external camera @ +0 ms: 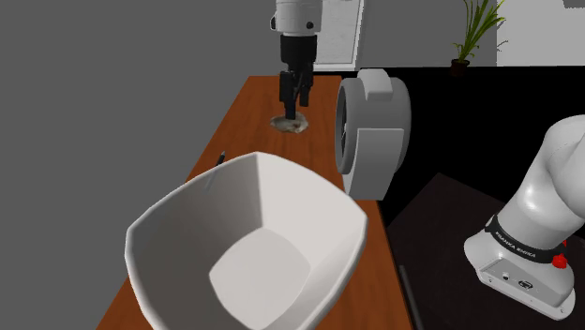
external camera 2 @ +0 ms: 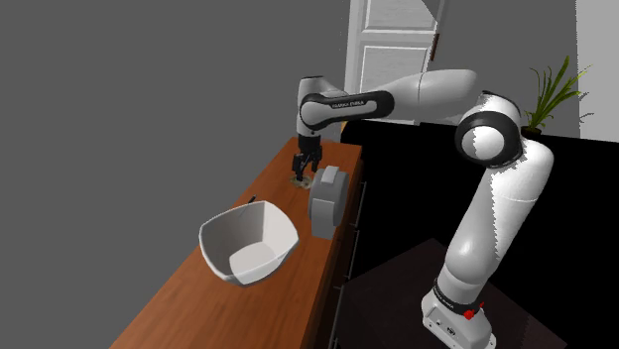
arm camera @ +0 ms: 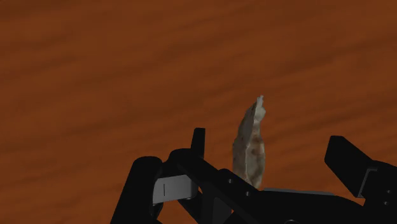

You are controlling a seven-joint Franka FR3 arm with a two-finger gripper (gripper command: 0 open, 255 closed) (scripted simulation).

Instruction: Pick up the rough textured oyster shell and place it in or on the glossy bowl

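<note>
Nearest in the shoulder view stands the white glossy bowl (external camera: 309, 216), angular and wide-mouthed, on the near part of the brown wooden tabletop (external camera: 253, 112). Just beyond its rim, towards the shoulder view's left edge of the wood, lies a small black item (external camera: 221, 157), too small to identify. Further along, on the shoulder view's right side of the tabletop, a round grey and white object (external camera: 373, 131) stands on edge, with a black area behind it.

At the far end of the tabletop lies the oyster shell (external camera: 289, 123), pale and mottled with brown, well apart from the bowl. The black claw (external camera: 292, 108) hangs straight down over it from the white arm, its tips down at the shell. In the wrist view the fingers (arm camera: 347, 156) stand apart and the shell sits in the gap between them. It is nearer one finger than the other, and bare wood shows between it and the further one. Whether the nearer finger touches it cannot be told.

Beyond the tabletop stand a pale panelled door (external camera: 337, 33) and a potted green plant (external camera: 473, 33).
</note>
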